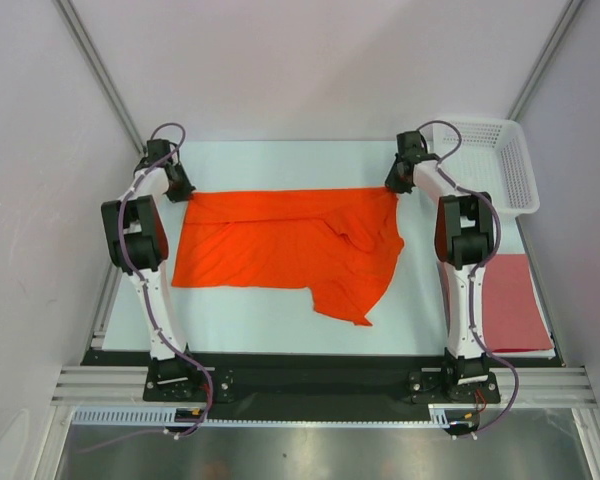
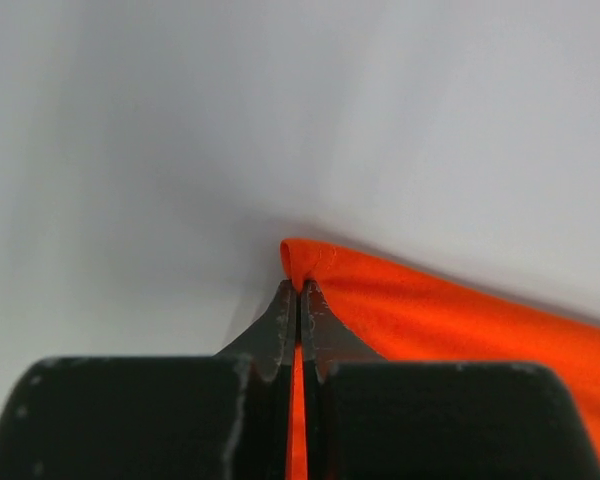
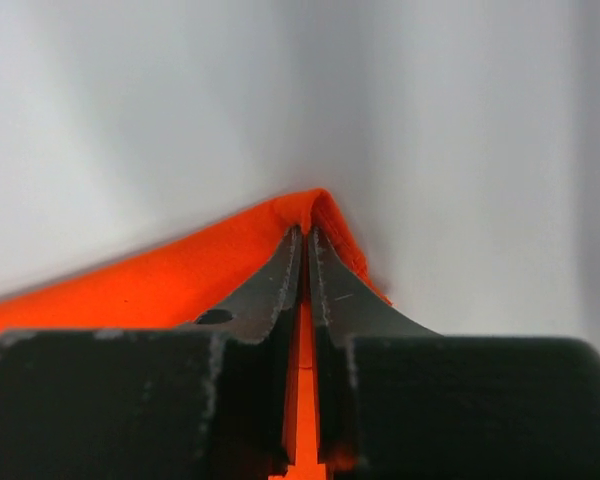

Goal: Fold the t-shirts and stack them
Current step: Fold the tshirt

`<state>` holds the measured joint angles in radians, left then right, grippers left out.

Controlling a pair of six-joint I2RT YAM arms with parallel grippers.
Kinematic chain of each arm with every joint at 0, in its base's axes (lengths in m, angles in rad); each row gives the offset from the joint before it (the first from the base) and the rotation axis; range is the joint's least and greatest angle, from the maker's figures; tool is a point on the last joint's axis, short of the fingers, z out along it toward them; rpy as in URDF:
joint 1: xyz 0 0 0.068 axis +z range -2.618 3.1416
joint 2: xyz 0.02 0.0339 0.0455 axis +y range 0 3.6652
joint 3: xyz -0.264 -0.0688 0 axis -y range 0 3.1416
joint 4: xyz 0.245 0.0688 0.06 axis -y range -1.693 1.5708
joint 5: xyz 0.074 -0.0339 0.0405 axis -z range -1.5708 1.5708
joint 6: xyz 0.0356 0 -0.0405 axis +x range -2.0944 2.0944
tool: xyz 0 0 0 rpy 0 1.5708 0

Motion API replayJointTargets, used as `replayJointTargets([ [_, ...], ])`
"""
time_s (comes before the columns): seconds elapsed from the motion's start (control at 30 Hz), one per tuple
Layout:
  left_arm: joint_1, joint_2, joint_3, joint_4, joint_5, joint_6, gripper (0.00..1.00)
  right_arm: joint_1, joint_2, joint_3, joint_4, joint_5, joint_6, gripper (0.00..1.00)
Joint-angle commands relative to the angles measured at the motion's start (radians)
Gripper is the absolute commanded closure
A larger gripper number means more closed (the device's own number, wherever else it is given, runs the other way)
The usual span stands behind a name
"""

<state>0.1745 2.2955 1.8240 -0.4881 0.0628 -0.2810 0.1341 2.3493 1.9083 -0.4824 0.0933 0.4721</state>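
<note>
The bright orange t-shirt [image 1: 280, 245] lies spread across the middle of the table, rumpled at its right side with a flap hanging toward the front. My left gripper [image 1: 183, 190] is shut on the shirt's far left corner [image 2: 302, 258]. At the far right corner [image 3: 315, 205] my right gripper [image 1: 395, 185] is shut on the cloth as well; orange fabric shows between the jaws in both wrist views. The dull brick-red t-shirt [image 1: 515, 300] lies flat at the table's right edge, partly behind the right arm.
A white lattice basket [image 1: 490, 160] stands at the back right corner, just beyond the right gripper. Grey enclosure walls close in the table on three sides. The arm bases [image 1: 310, 385] sit on a black rail at the near edge.
</note>
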Motion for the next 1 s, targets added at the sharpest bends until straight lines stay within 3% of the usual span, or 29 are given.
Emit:
replayJointTargets([
  [0.0, 0.028, 0.009, 0.061, 0.033, -0.049, -0.032, 0.97, -0.004, 0.065, 0.147, -0.024, 0.006, 0.036, 0.91],
  [0.07, 0.026, -0.013, 0.058, 0.017, -0.061, -0.037, 0.85, 0.001, 0.088, 0.24, -0.07, 0.01, 0.027, 0.83],
  [0.1, 0.028, -0.025, 0.055, 0.01, -0.09, -0.034, 0.73, 0.002, 0.096, 0.273, -0.121, 0.014, 0.022, 0.76],
  [0.23, 0.026, -0.123, 0.012, -0.033, -0.197, -0.024, 0.47, 0.002, 0.065, 0.377, -0.275, 0.068, -0.003, 0.52],
  [0.3, 0.028, -0.198, -0.012, -0.059, -0.271, -0.021, 0.45, 0.001, 0.018, 0.35, -0.31, 0.083, -0.023, 0.43],
  [0.47, 0.004, -0.443, -0.192, -0.075, -0.288, -0.064, 0.44, 0.008, -0.191, 0.195, -0.36, 0.106, -0.059, 0.37],
  [0.57, -0.041, -0.56, -0.346, -0.038, -0.183, -0.113, 0.48, 0.027, -0.343, -0.022, -0.319, 0.03, -0.067, 0.35],
  [0.67, -0.119, -0.735, -0.512, 0.031, 0.021, -0.196, 0.52, 0.065, -0.503, -0.276, -0.205, -0.111, -0.063, 0.36],
  [0.73, -0.165, -0.777, -0.613, 0.1, 0.099, -0.236, 0.52, 0.084, -0.57, -0.407, -0.144, -0.167, -0.064, 0.38],
  [0.87, -0.376, -0.821, -0.761, 0.27, 0.235, -0.329, 0.52, 0.11, -0.679, -0.677, -0.027, -0.279, -0.035, 0.48],
  [0.97, -0.481, -0.8, -0.859, 0.443, 0.305, -0.455, 0.54, 0.111, -0.694, -0.747, 0.043, -0.352, 0.0, 0.52],
])
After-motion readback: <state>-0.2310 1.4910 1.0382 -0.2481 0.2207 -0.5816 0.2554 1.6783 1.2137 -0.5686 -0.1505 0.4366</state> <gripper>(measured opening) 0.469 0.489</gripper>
